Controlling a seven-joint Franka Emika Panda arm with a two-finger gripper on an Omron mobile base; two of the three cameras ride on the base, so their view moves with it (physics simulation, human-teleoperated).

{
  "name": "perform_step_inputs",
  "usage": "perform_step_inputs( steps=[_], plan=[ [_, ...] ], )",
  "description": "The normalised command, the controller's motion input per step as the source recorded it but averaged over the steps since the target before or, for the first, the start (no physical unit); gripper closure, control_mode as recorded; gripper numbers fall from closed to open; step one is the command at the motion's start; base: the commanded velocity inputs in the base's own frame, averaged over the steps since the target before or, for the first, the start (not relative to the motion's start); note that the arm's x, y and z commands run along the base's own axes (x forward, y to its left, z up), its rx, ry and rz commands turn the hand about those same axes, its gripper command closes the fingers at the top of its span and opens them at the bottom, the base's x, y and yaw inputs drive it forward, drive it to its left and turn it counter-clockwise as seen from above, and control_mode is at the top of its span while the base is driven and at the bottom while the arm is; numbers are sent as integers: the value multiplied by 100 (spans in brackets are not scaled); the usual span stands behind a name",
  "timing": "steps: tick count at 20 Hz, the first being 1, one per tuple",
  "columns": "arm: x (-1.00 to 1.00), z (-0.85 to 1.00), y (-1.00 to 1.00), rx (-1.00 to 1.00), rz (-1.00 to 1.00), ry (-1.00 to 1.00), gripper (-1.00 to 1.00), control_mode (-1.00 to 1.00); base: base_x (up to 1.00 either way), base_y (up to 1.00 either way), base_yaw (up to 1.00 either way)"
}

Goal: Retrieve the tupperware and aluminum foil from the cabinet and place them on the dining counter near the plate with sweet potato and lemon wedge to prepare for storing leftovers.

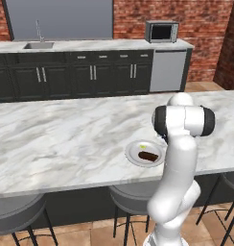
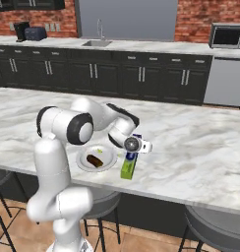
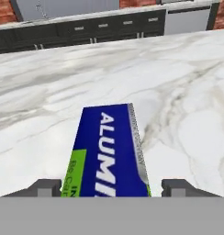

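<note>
The long white marble dining counter (image 1: 66, 139) is seen running across the room, with dark round stools tucked under its near edge. Near that edge a round white plate (image 1: 144, 153) is laid, carrying a dark brown piece of sweet potato (image 1: 148, 156) and, on its far side, a small yellow-green lemon wedge (image 1: 143, 147). In the left base view the right part of the plate is partly hidden by the white arm.

Just to the right of the plate, in the right base view, the blue and green aluminum foil box (image 2: 129, 165) is seen lying flat on the counter, its long side pointing from near to far, close to the plate but apart from it. The gripper (image 2: 135, 147) is held directly over the far end of the box. In the hand view the box (image 3: 109, 153) is shown between the 2 dark fingertips (image 3: 180, 187), with a clear gap of marble on either side, so the jaws are spread and the box is let go, resting on the counter.

Behind the counter, dark cabinets, a sink and a silver microwave (image 1: 161, 31) are set against the red brick wall.
</note>
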Motion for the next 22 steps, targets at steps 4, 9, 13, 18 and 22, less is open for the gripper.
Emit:
perform_step_inputs(
  steps=[4, 9, 13, 18, 22],
  plan=[
    [3, 57, -12, 1, 0, -2, -100, -100, 0, 0, 0],
    [0, 100, -21, 0, 0, 4, -100, -100, 0, 0, 0],
    [-11, 100, -36, 0, 0, 15, -100, -100, 0, 0, 0],
    [-55, 100, -28, 0, 0, 23, -100, -100, 0, 0, 0],
    [-58, 100, -5, -1, 0, 16, -100, -100, 0, 0, 0]
  ],
)
